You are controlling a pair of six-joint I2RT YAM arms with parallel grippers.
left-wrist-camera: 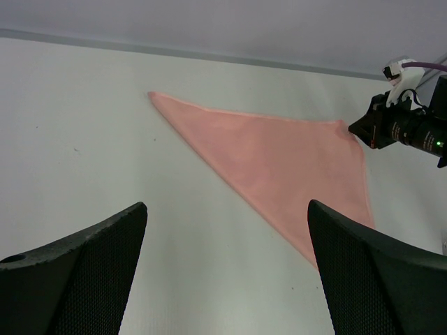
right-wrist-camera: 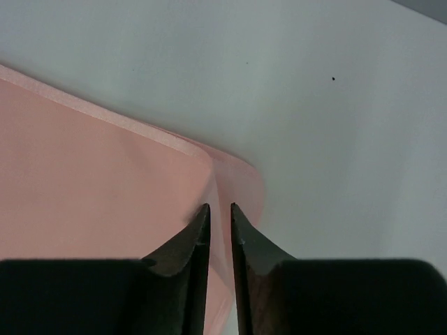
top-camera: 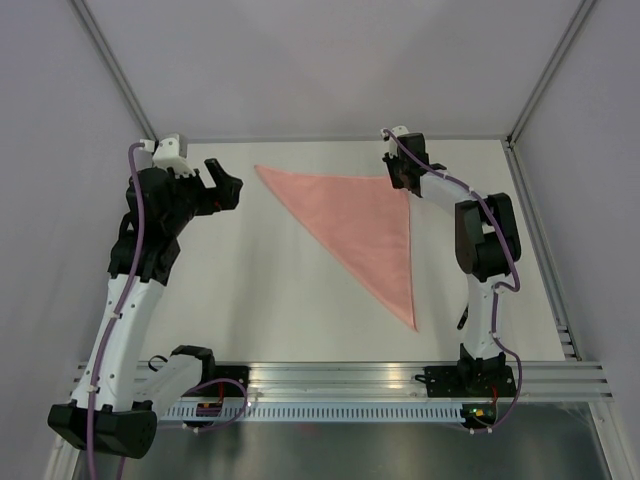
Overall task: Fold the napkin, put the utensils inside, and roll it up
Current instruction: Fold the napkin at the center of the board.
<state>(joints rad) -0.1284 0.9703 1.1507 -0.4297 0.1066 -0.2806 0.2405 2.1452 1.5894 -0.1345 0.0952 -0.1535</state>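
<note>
White-linked arms (top-camera: 118, 325) with black joints (top-camera: 486, 240) and purple cables (top-camera: 137, 215).

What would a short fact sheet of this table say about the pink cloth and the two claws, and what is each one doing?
napkin: salmon-pink, folded into a triangle, lying flat
table: white, carries the napkin
left gripper: open wide, to the left of the napkin and clear of it, holding nothing
right gripper: at the napkin's far right corner, jaws almost together with a thin gap; whether they pinch the cloth cannot be told
task stage: one fold looks made, nothing rolled yet
</note>
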